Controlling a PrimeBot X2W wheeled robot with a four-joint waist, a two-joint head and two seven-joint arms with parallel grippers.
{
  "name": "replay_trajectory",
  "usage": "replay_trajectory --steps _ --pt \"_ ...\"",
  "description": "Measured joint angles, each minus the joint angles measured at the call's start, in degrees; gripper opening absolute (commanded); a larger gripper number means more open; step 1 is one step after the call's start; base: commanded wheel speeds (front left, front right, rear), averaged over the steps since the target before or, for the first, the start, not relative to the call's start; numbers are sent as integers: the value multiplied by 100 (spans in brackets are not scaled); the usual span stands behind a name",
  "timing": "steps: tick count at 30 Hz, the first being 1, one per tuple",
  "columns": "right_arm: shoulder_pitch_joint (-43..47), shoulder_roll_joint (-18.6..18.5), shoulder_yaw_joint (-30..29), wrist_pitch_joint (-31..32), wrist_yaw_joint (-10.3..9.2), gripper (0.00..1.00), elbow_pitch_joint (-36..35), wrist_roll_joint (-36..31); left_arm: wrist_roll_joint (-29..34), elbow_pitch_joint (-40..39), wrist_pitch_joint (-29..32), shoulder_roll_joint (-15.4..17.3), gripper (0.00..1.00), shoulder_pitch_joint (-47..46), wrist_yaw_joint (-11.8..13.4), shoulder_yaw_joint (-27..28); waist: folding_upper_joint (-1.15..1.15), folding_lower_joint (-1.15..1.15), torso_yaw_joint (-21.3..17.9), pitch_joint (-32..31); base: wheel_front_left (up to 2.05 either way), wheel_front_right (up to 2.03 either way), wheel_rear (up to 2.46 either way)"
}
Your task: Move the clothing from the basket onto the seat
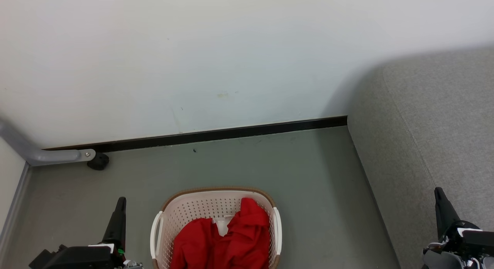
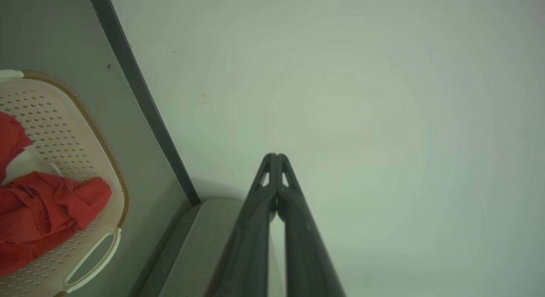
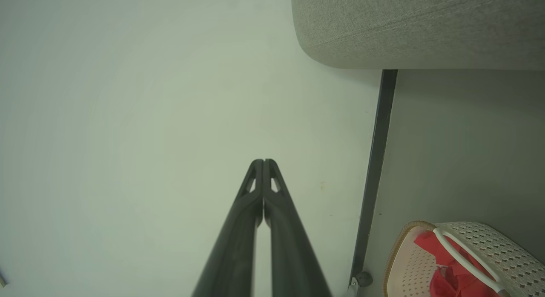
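- The left end effector [image 1: 121,202] is clenched, fingers pressed together, grasping nothing. It sits left of the basket [image 1: 200,209], apart from it.
- The right end effector [image 1: 439,192] is clenched and empty, seen against the seat [image 1: 432,118].
- The clothing [image 1: 227,244] lies crumpled inside the basket.
- The basket stands on the floor [image 1: 308,176], left of the seat.

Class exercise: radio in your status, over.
Left gripper and right gripper shut, empty. Red fabric clothing in cream perforated plastic basket, none on light-grey fabric sofa. No obstacle seen.
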Motion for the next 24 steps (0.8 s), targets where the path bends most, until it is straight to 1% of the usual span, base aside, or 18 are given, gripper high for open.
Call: replay_trajectory --steps 24 --pt "0 0 0 0 -1 0 0 0 0 0 0 0 0 0 0 0 0 0 0 0 0 0 0"
